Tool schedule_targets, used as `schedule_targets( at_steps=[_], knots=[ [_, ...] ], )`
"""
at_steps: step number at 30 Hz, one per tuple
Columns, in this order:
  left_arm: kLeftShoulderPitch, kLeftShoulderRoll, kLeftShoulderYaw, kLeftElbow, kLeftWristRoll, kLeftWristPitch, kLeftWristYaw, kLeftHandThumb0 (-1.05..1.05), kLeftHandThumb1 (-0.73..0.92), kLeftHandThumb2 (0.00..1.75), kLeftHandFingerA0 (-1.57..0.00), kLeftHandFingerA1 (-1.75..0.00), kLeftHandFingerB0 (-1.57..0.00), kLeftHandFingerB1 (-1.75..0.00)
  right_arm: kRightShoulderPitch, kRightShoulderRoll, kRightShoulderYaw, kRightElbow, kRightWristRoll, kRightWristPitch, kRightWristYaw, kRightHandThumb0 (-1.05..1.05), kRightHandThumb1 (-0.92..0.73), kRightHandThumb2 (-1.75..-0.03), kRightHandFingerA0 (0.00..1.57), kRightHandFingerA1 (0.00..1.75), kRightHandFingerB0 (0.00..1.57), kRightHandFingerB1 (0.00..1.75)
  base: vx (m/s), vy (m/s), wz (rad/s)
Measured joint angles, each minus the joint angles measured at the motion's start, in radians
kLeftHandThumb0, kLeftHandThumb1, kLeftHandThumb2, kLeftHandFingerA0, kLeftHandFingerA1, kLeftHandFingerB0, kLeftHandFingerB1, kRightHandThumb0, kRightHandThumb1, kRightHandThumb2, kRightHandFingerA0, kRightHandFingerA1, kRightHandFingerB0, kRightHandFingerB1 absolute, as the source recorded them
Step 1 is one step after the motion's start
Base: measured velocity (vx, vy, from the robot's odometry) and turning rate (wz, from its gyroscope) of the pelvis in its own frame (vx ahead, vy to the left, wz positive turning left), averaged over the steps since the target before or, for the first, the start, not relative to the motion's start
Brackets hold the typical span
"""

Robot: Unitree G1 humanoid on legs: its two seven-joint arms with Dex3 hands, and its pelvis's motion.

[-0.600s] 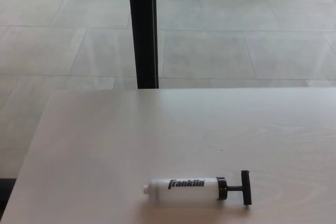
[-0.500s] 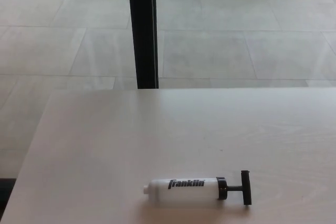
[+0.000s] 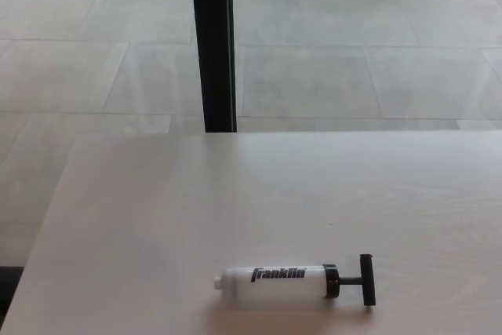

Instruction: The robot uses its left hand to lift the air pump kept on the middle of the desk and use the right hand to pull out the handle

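A white air pump point(image 3: 274, 286) with black "Franklin" lettering lies on its side on the pale wooden desk point(image 3: 235, 202), near the front edge. Its black T-shaped handle point(image 3: 365, 279) points to the right, a short length of black shaft showing between it and the black collar. Neither of my hands shows in the head view.
A black vertical post point(image 3: 212, 45) stands behind the desk's far edge, left of centre. Beyond it lies a grey tiled floor point(image 3: 353, 52). The desk's left edge point(image 3: 43, 225) runs diagonally down toward the lower left corner.
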Motion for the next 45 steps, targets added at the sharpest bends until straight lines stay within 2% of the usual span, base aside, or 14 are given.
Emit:
schedule_targets(
  at_steps=[1,2,6,7,8,10,12,14,16,20,21,25,28,45],
  knots=[
    [-0.019,0.0,-0.009,-0.048,0.0,0.0,0.0,-0.67,0.73,0.62,-0.21,-0.47,-0.26,-0.37,-0.014,0.0,0.001,-0.019,0.001,0.002,0.001,-0.82,-0.92,-0.72,0.0,0.33,0.05,0.26,0.0,0.0,0.0],
    [-0.03,0.0,-0.014,-0.077,0.001,0.0,0.001,-0.74,0.71,0.62,-0.27,-0.53,-0.29,-0.38,-0.021,0.0,0.002,-0.03,0.002,0.002,0.002,-0.85,-0.73,-1.14,0.02,0.2,0.07,0.23,0.0,0.0,0.0],
    [-0.083,-0.002,-0.042,-0.223,0.008,0.001,0.004,-0.7,0.72,0.61,-0.2,-0.49,-0.28,-0.37,-0.065,0.0,0.013,-0.087,0.002,0.004,0.003,-0.96,-0.76,-1.14,0.03,0.38,0.14,0.25,0.0,0.0,0.0],
    [-0.093,-0.002,-0.049,-0.255,0.009,0.001,0.005,-0.7,0.55,0.89,-0.13,-0.54,-0.21,-0.48,-0.076,0.0,0.017,-0.102,0.002,0.004,0.003,-0.91,-0.91,-0.68,0.06,0.39,0.14,0.29,0.0,0.0,0.0],
    [-0.105,-0.003,-0.056,-0.294,0.01,0.002,0.006,-0.68,0.69,0.6,-0.21,-0.46,-0.29,-0.37,-0.088,0.0,0.022,-0.121,0.002,0.005,0.003,-0.92,-0.72,-1.13,0.03,0.37,0.12,0.4,0.0,0.0,0.0],
    [-0.13,-0.006,-0.078,-0.37,0.013,0.004,0.01,-0.68,0.72,0.61,-0.29,-0.44,-0.31,-0.36,-0.112,0.0,0.036,-0.16,0.0,0.007,0.003,-0.91,-0.91,-0.68,0.07,0.38,0.19,0.32,0.0,0.0,0.0],
    [-0.151,-0.008,-0.1,-0.435,0.017,0.007,0.012,-0.7,0.73,0.62,-0.27,-0.43,-0.3,-0.36,-0.132,0.001,0.05,-0.192,-0.002,0.008,0.003,-0.87,-0.7,-1.12,0.03,0.4,0.11,0.45,0.0,0.0,0.0],
    [-0.172,-0.012,-0.13,-0.51,0.021,0.015,0.016,-0.63,0.75,0.62,-0.3,-0.45,-0.29,-0.38,-0.156,0.002,0.071,-0.232,-0.004,0.01,0.003,-0.88,-0.92,-0.69,0.08,0.39,0.18,0.28,0.0,0.0,0.0],
    [-0.19,-0.015,-0.159,-0.572,0.027,0.023,0.018,-0.66,0.73,0.62,-0.25,-0.46,-0.28,-0.38,-0.175,0.006,0.091,-0.26,-0.007,0.01,0.003,-0.88,-0.72,-1.09,0.05,0.44,0.1,0.42,0.0,0.0,0.0],
    [-0.237,-0.028,-0.246,-0.715,0.052,0.042,0.025,-0.72,0.72,0.61,-0.22,-0.46,-0.29,-0.36,-0.215,0.021,0.154,-0.341,-0.016,0.013,0.004,-0.89,-0.71,-1.09,0.07,0.42,0.11,0.42,0.0,0.0,0.0],
    [-0.24,-0.031,-0.255,-0.728,0.054,0.044,0.025,-0.72,0.71,0.61,-0.22,-0.48,-0.29,-0.37,-0.218,0.023,0.161,-0.349,-0.017,0.013,0.004,-0.9,-0.89,-0.68,0.1,0.33,0.19,0.27,0.0,0.0,0.0],
    [-0.286,-0.059,-0.375,-0.881,0.096,0.072,0.035,-0.66,0.69,0.6,-0.22,-0.48,-0.28,-0.4,-0.244,0.053,0.241,-0.453,-0.026,0.021,0.006,-0.38,-0.42,-1.06,0.02,0.52,0.0,0.48,0.0,0.0,0.0],
    [-0.324,-0.079,-0.478,-0.982,0.137,0.092,0.041,-0.73,0.73,0.61,-0.26,-0.46,-0.3,-0.39,-0.255,0.075,0.309,-0.531,-0.034,0.028,0.01,-0.85,-0.91,-0.68,0.15,0.35,0.2,0.28,0.0,0.0,0.0],
    [-0.401,-0.133,-0.908,-1.173,0.368,0.202,0.054,-0.71,0.68,0.6,-0.25,-0.51,-0.32,-0.4,-0.278,0.167,0.57,-0.718,-0.113,0.039,0.013,-0.82,-0.92,-0.71,0.17,0.37,0.24,0.32,0.0,0.0,0.0]
  ],
)
